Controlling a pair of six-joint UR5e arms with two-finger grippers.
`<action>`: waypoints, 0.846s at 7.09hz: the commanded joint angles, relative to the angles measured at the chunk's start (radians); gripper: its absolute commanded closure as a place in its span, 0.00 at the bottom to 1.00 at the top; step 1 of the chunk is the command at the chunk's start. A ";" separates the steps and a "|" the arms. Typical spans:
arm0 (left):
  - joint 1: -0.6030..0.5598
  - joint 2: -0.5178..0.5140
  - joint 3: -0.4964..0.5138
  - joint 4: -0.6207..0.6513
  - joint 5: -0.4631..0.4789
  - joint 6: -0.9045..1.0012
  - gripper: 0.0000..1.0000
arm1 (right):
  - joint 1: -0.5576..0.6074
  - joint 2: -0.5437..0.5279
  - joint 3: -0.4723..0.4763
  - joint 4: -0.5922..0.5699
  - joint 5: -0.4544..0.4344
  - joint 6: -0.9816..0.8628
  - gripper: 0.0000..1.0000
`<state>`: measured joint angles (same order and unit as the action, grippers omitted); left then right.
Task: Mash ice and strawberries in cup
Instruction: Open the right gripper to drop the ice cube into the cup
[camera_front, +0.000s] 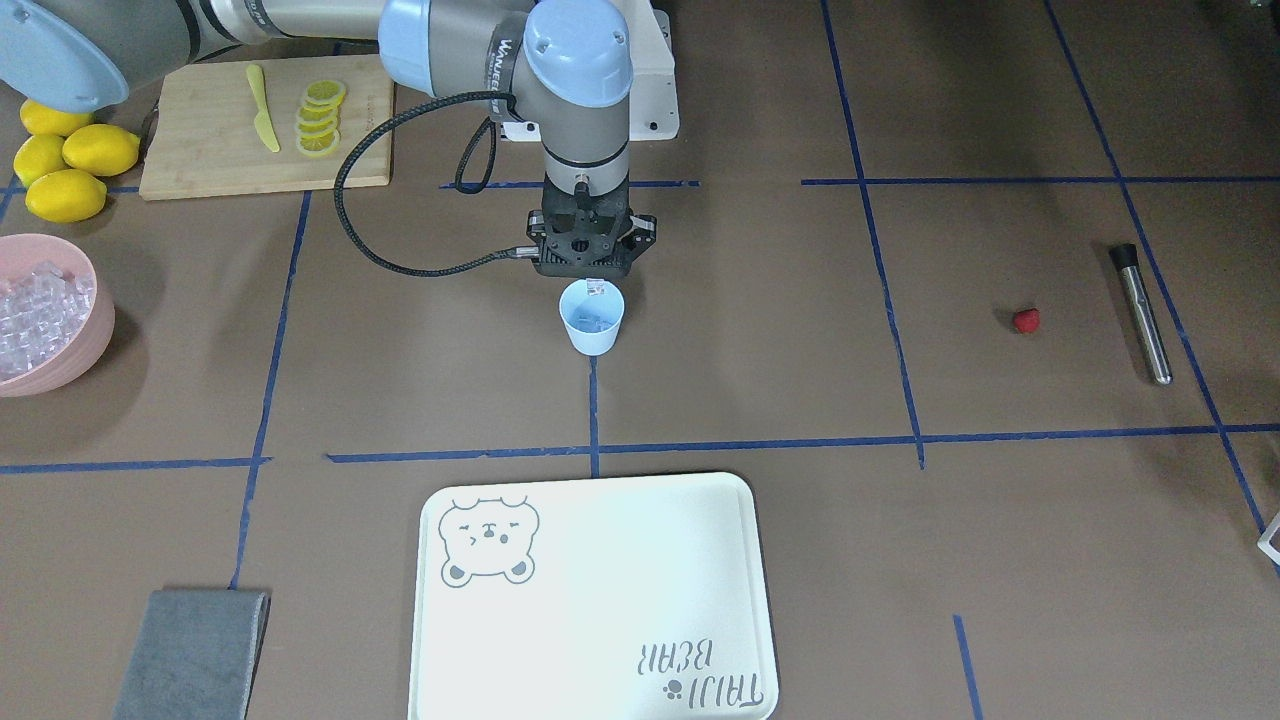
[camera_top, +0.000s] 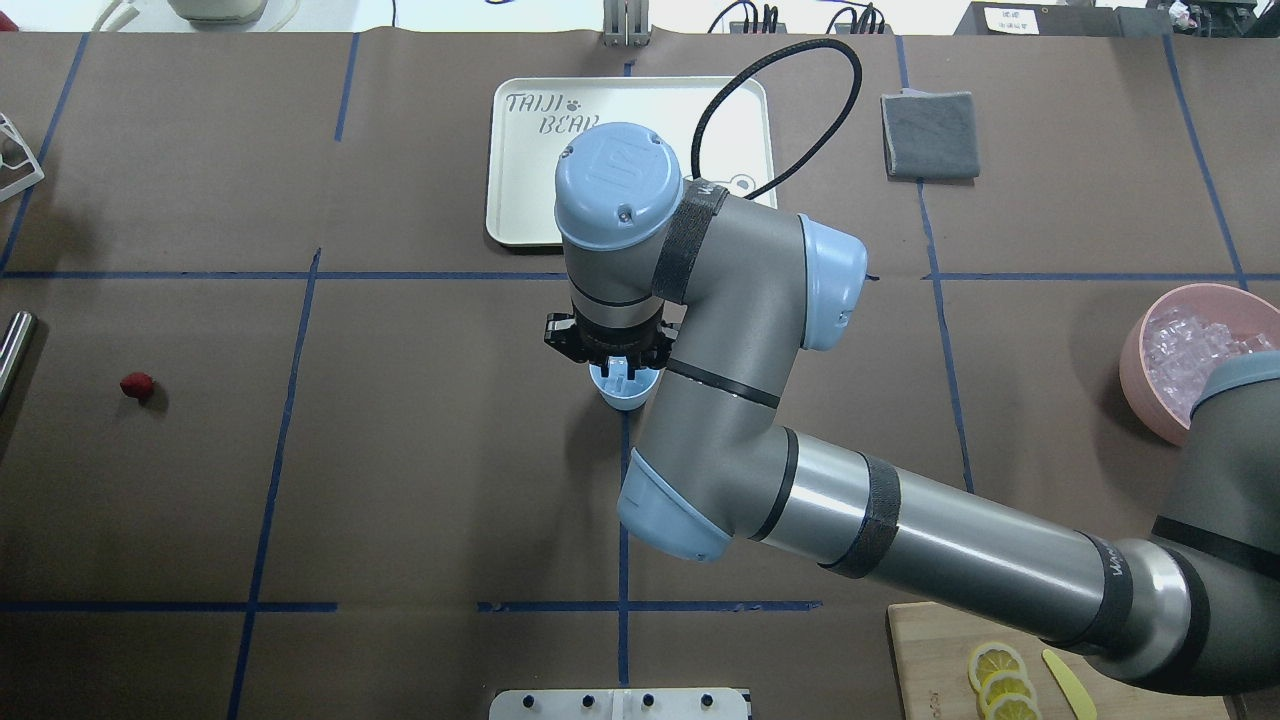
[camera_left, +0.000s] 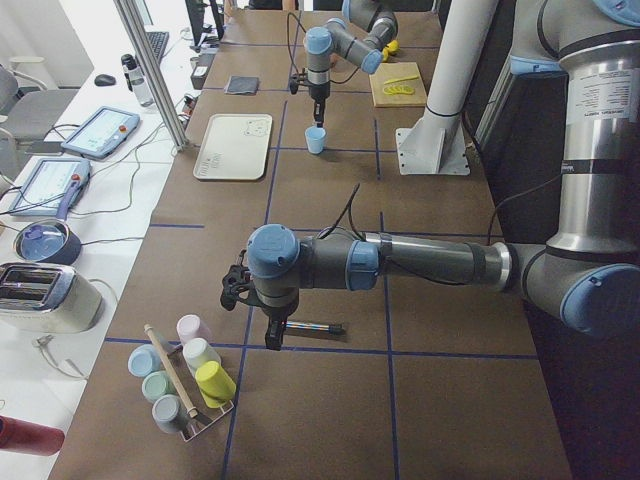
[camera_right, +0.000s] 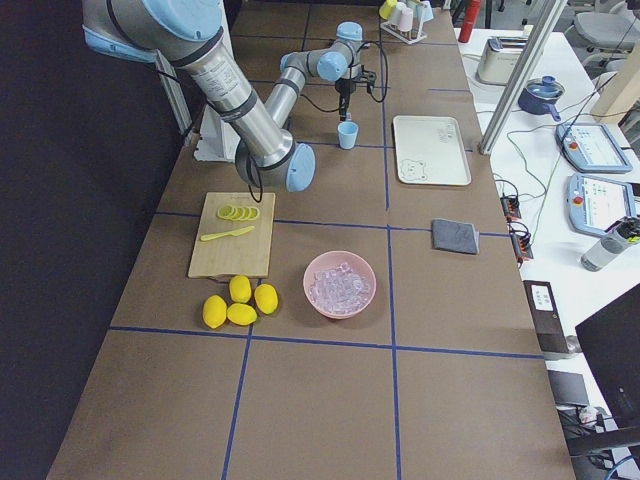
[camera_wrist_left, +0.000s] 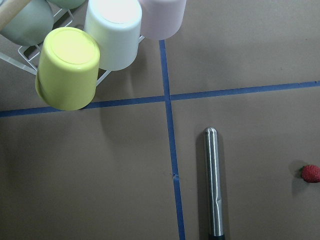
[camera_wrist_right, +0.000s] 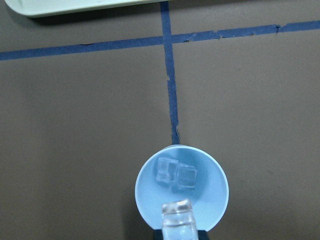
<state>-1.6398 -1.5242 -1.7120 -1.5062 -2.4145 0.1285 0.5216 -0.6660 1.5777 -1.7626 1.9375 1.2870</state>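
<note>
Matte brown table (camera_front: 760, 330), blue tape (camera_front: 872, 230) grid. Tapered light-blue plastic cup (camera_front: 592, 320) at centre, two clear cubes (camera_wrist_right: 175, 174) inside. Right hand (camera_front: 595, 284) above rim, clenched on third cube (camera_wrist_right: 176, 215). Red strawberry (camera_front: 1026, 320) well apart, near steel rod (camera_front: 1143, 315). Left hand (camera_left: 273, 340): empty; open or closed, cannot tell.

The far arm's jaws hang over the cup (camera_left: 316, 140), near the tray (camera_left: 234, 146).
</note>
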 joint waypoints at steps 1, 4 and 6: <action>0.000 -0.001 0.000 0.000 0.000 0.000 0.00 | 0.000 0.000 -0.001 0.000 0.001 0.000 0.85; 0.000 -0.001 0.000 0.000 0.000 0.000 0.00 | 0.000 0.002 -0.002 0.000 0.001 0.000 0.49; 0.000 -0.001 -0.001 0.000 0.000 0.000 0.00 | 0.000 0.002 -0.001 0.000 0.001 0.000 0.48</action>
<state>-1.6392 -1.5247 -1.7122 -1.5064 -2.4145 0.1288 0.5221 -0.6643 1.5762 -1.7619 1.9389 1.2870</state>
